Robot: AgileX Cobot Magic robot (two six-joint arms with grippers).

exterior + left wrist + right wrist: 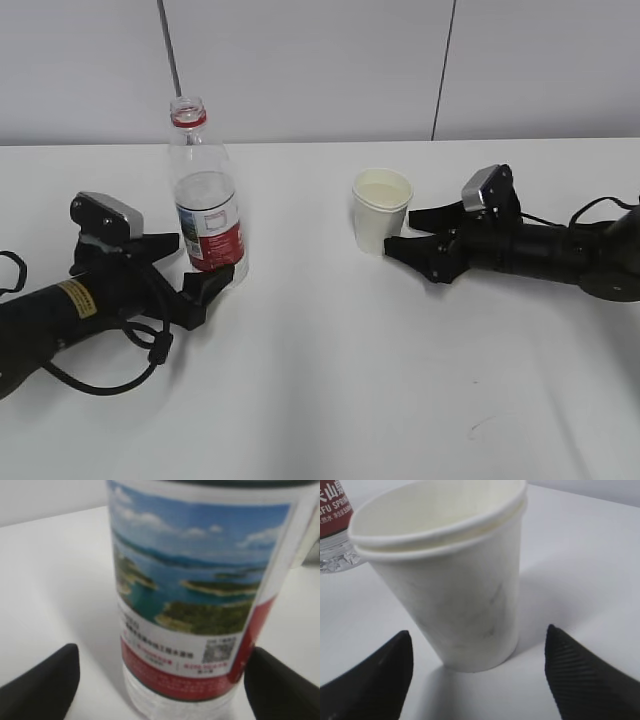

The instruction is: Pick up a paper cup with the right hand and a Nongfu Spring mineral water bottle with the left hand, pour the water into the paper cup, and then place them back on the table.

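While spread wide around the bottle, left end effector risked tipping it if closed off-centre. Right end effector, likewise agape, could crush paper cup.

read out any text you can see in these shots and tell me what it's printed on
"FU SPRI", part of a cut-off line of white letters on the red bottle label, right wrist view.
White characters above it: cut off, unreadable.
Small print and QR code on the label, left wrist view: too blurred.
Yellow sticker on the left arm: too small.
Cup: no text.

Nongfu Spring mineral water bottle top cropped
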